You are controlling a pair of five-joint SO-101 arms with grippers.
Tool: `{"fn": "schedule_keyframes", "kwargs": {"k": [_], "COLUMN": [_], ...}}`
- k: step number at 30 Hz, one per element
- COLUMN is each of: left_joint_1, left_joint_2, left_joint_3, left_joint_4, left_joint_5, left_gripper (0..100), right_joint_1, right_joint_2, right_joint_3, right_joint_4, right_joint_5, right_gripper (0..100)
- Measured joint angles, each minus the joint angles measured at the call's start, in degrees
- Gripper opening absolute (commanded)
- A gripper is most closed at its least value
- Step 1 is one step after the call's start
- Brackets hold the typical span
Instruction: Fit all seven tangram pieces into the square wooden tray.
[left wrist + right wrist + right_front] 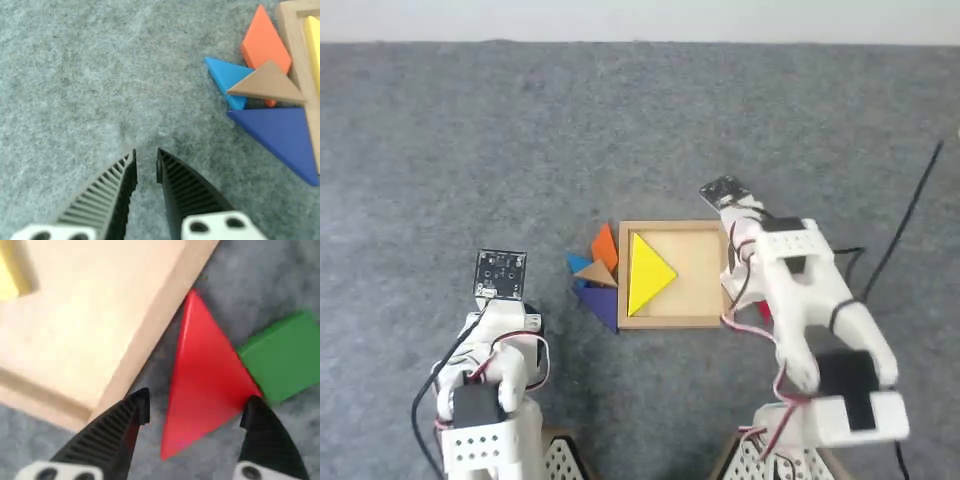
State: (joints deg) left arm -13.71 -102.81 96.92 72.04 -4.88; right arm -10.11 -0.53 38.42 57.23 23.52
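We see the wooden tray (705, 290) near the centre of the high view, lying flat on the grey counter (470, 140); a yellow triangle (647, 272) lies inside it, along its left side. Four pieces cluster on the counter just outside the tray's left rim; the orange piece (606, 246) is uppermost, the light blue triangle (579, 264) sits farthest left, the tan triangle (598, 275) rests partly over both, and the dark blue triangle (602, 304) is lowest, touching the rim.

The right arm stands at the right of the frame, bent over the tray's right rim; the right end effector (199, 397) is spread wide, one finger on each side of the red triangle (205, 375), which lies on the counter just beside that rim; we cannot tell whether either finger touches it. A green block (282, 357) touches the red triangle on the side away from the tray.

The left arm stands at the lower left, well apart from the cluster; the left end effector (146, 152) hangs over the counter, its fingers a narrow gap apart, with grey surface showing between them.
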Motion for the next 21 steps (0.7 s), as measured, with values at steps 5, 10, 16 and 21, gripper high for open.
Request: {"fn": "schedule_keyframes", "kwargs": {"k": [5, 10, 16, 21], "left_joint_1": [0.00, 0.00, 0.00, 0.00], "left_joint_2": [0.00, 0.00, 0.00, 0.00], "left_joint_3": [0.00, 0.00, 0.00, 0.00], "left_joint_4": [0.00, 0.00, 0.00, 0.00], "left_joint_5": [0.00, 0.00, 0.00, 0.00], "left_gripper": [7, 7, 7, 7], "right_joint_1": [2.81, 2.90, 2.90, 2.90], "right_joint_2": [6.42, 7.56, 8.62, 8.79], "right_joint_3": [-5.63, -6.59, -8.97, -9.14], "right_joint_4": [-0.26, -0.09, 0.00, 0.00], "right_joint_5": [0.00, 1.05, 4.84, 9.05], "right_gripper": [29.2, 29.2, 29.2, 28.8]}}
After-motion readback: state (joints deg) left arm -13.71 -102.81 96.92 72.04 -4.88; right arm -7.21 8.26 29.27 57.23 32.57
